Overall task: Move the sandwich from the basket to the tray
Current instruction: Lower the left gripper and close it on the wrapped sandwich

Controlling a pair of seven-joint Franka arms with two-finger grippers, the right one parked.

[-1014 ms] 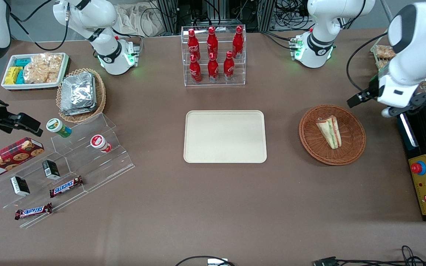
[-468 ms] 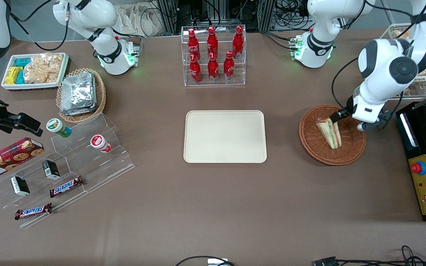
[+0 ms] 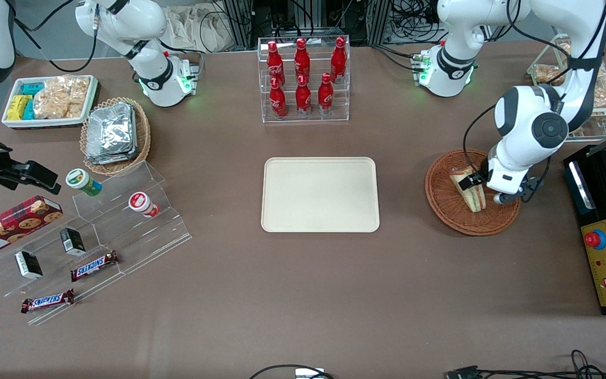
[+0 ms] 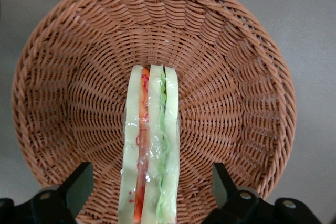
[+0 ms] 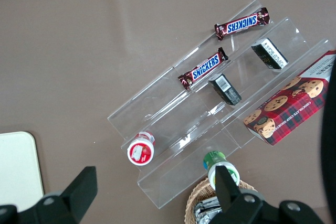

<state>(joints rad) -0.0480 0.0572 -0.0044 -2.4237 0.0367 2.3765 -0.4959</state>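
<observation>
Spread wide, the gripper (image 4: 152, 192) hangs low over the basket (image 4: 68, 77) with one finger on each flank of the sandwich (image 4: 151, 145), neither touching it yet as far as the wrist view shows.

Taking the front view as a clock face centred on the tray (image 3: 320, 194), and working from the camera outward: the table's six o'clock stretch holds nothing that matters here. The tray lies flat and bare at the centre. At three o'clock, toward the working arm's end of the table, sits the basket (image 3: 453, 210) with the sandwich (image 3: 472, 196) in it, and the gripper (image 3: 479, 185) over the wedge. At twelve o'clock, farthest off, stands the clear rack of red bottles (image 3: 303, 79).

The sandwich rests on edge, its filling layers facing up between pale bread slices, all in clear film. My judgement: it is light and soft, so a hard squeeze would crush the bread or push the filling out, and the film may be slippery. The fingers look well lined up to close on the two broad bread faces, near the thicker middle rather than the thin tip, with gentle pressure. The sloped wicker wall could let it tip when nudged.
</observation>
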